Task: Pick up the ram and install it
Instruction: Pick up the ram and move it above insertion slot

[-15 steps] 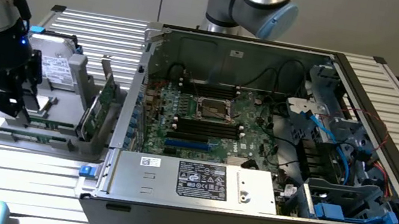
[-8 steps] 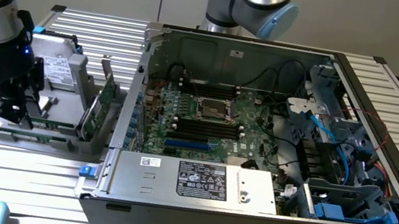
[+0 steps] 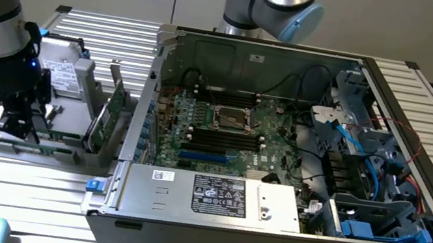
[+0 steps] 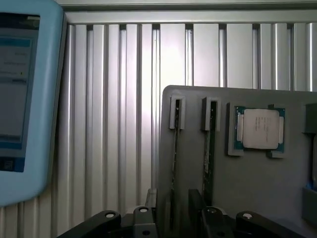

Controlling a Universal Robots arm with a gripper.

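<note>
"Two views, so we take the exterior one first. We see the arm's black two-fingered tool (image 3: 15, 126) hanging low over a flat grey plastic holder tray (image 3: 60, 161). The tray lies on the ribbed aluminium desk (image 3: 11, 193), to the exterior view's left of the open grey metal computer case (image 3: 268, 236)."

"Where do we put the ram, the long, narrow green circuit-board stick (image 3: 45, 149)?"

"On edge in the tray's near slot, directly under the tool. Its long axis runs from the exterior view's left to its right, along the tray's near side. A taller green expansion card with a metal bracket (image 3: 113, 107) stands apart from it, in the tray, at its end nearest the case."

"Can we say whether anything is gripped?"

"Not from there, so we go to the wrist view. The tool (image 4: 173, 210) is spread, its jaws hanging above the ram (image 4: 174, 158), which we see edge-on in its slot. We judge that nothing is pinched yet. The stick's length runs straight away from the tool, across the jaws' closing line."

"Anything close by?"

"We make out a second thin stick (image 4: 208, 153) in the next slot, just beside it, and a square silver processor chip (image 4: 259, 129) further along the tray (image 4: 247, 198)."
</note>
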